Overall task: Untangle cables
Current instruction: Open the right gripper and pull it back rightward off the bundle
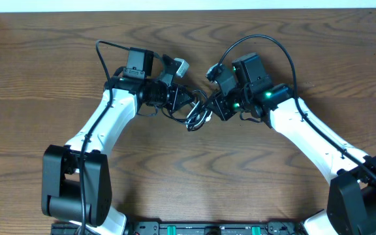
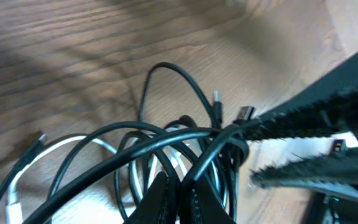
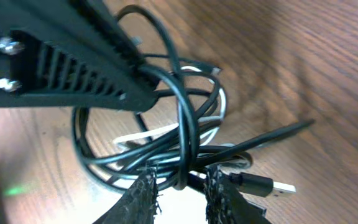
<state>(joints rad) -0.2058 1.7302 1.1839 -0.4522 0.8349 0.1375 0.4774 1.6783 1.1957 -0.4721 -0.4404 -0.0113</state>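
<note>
Status: black cable [image 2: 166,68] and white cable [image 2: 79,140] in one knotted bundle at surface [image 1: 188,176] centre, slightly toward 12 o'clock. At 9 o'clock of bundle, left hand [image 2: 178,186] clamped on black strands. At 3 o'clock, right hand [image 3: 180,180] fingers apart, straddling black loop, not pinching. Progress: early; loops interlaced, whole separation left.

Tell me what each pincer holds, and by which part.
Left pincer: black cable, a loop mid-tangle. Right pincer: the same cable runs between its jaws; whether clamped, cannot tell.
</note>
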